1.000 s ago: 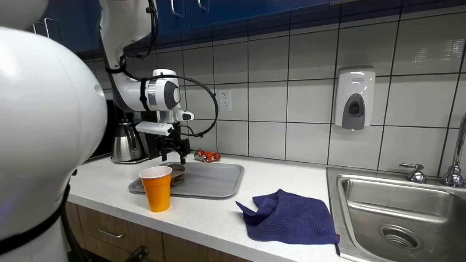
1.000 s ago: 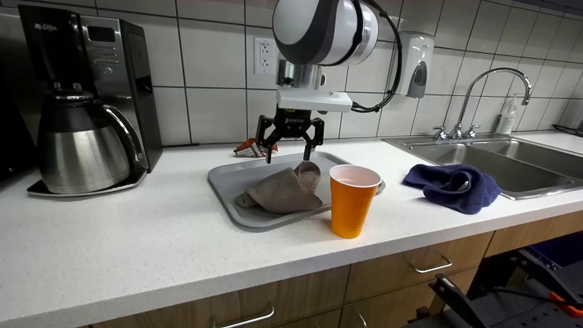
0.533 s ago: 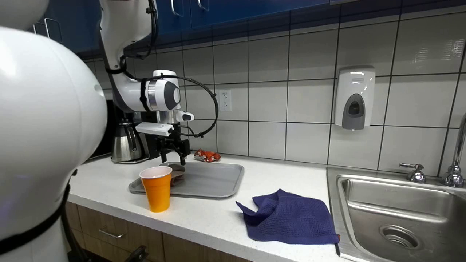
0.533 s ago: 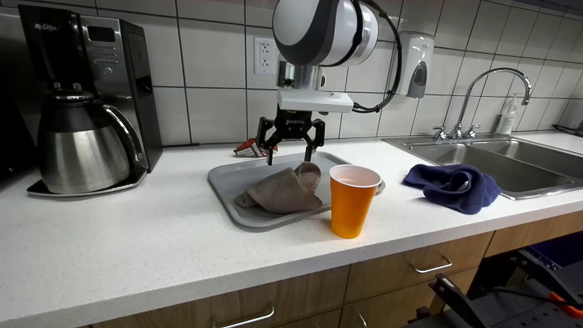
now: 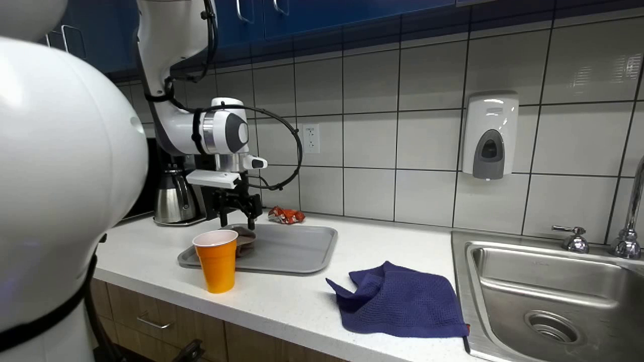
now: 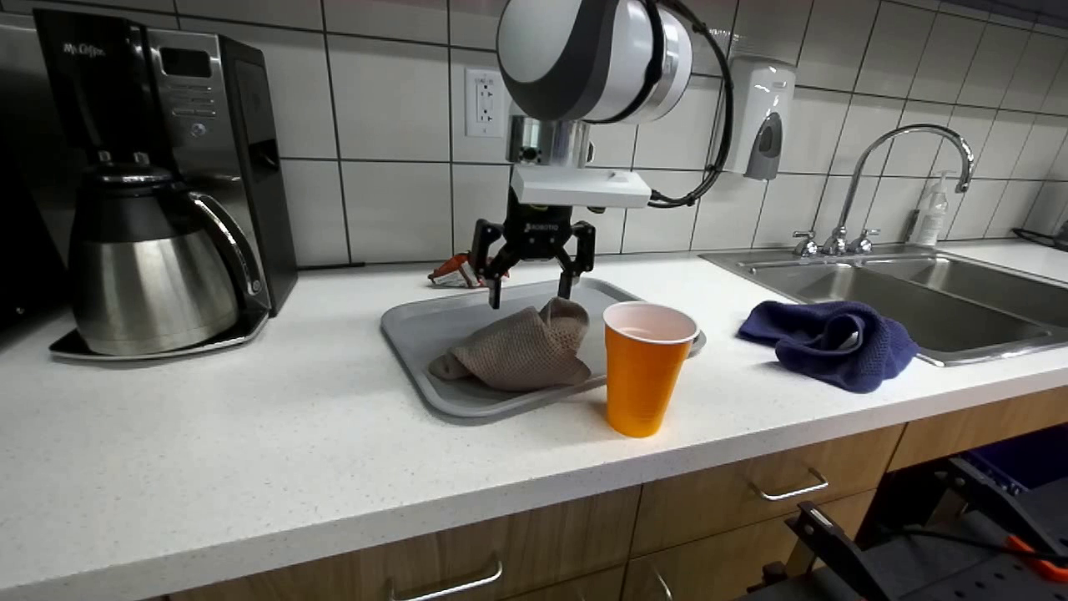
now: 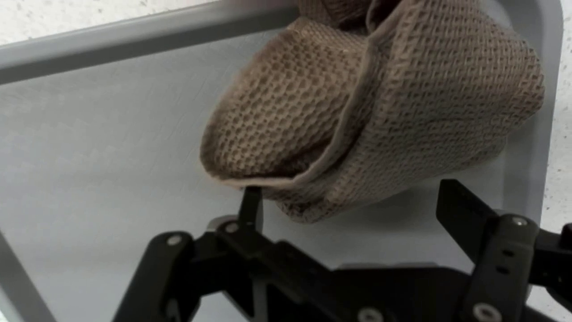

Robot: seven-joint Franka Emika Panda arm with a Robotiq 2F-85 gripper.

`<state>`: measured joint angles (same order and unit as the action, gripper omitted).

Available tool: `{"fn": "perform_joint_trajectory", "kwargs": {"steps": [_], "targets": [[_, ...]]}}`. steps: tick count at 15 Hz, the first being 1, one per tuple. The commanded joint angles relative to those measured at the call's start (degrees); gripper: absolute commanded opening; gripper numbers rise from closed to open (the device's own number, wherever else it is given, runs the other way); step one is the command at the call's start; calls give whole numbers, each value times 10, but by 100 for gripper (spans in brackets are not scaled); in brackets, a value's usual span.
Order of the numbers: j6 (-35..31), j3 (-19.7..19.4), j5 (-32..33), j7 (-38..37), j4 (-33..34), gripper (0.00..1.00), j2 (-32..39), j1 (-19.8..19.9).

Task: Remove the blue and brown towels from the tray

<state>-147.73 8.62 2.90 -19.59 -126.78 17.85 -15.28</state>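
Counter (image 6: pixel 250 434): white, running under the whole work area. Coffee maker (image 6: pixel 221 150): at the left, well apart from the tray (image 5: pixel 297 246); judged no part of the job. Sink (image 5: pixel 467 276): set into the counter at the right. Tray: grey, lying flat between the two.

Blue towel (image 5: pixel 402 301): crumpled on the counter right of the tray, one corner reaching the sink's left edge. Being off the tray, its removal is judged complete. Brown towel (image 6: pixel 521 351): bunched on the tray's left part, a fold standing up; judged the outstanding item.

Gripper (image 6: pixel 530 297): pointing down above the far side of the brown towel, fingers apart, nothing clamped. Placement is judged an approach to the raised fold, which offers an edge to pinch. In the wrist view a fingertip overlaps that edge; contact cannot be told.

Cup (image 6: pixel 642 371): orange, upright, just beside the tray's near edge; a low pull that way could tip it. Red packet (image 5: pixel 286 215): crumpled, beyond the tray's far edge.

Count: one counter, one coffee maker, one sink of two basins, one tray, two towels, one two-fingered gripper, one cup, one packet.
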Motion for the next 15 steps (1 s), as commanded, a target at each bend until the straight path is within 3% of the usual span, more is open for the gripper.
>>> {"fn": "perform_joint_trajectory", "kwargs": {"steps": [1, 8, 15], "targets": [[20, 11, -26, 44, -7, 100, -13, 8], [36, 12, -30, 81, -25, 100, -23, 10], [21, 5, -18, 63, -14, 100, -3, 2]]}}
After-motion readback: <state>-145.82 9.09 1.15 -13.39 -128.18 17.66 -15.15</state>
